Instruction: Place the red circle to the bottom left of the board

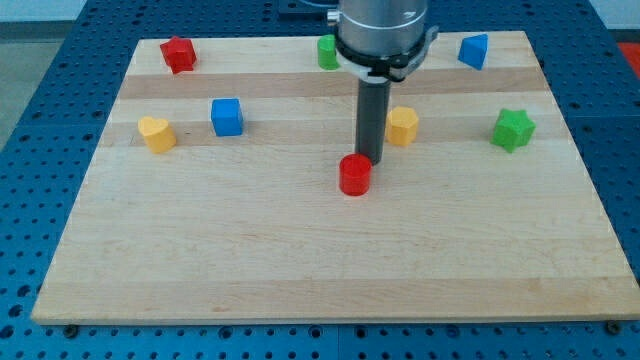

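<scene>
The red circle (pixel 355 175) is a short, glossy red cylinder standing upright mid-board (pixel 300 270); my tip (pixel 370 160) touches its upper right edge; the rod carries no jaws

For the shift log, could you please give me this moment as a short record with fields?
board: wooden board on a blue perforated table
my tip: just above the red circle, at its upper right edge; contact not clear
red circle: near the board's centre, not yet at the bottom left
top row: red block, green block partly hidden by the arm, blue block
middle row: yellow heart, blue cube, yellow block, green star
</scene>
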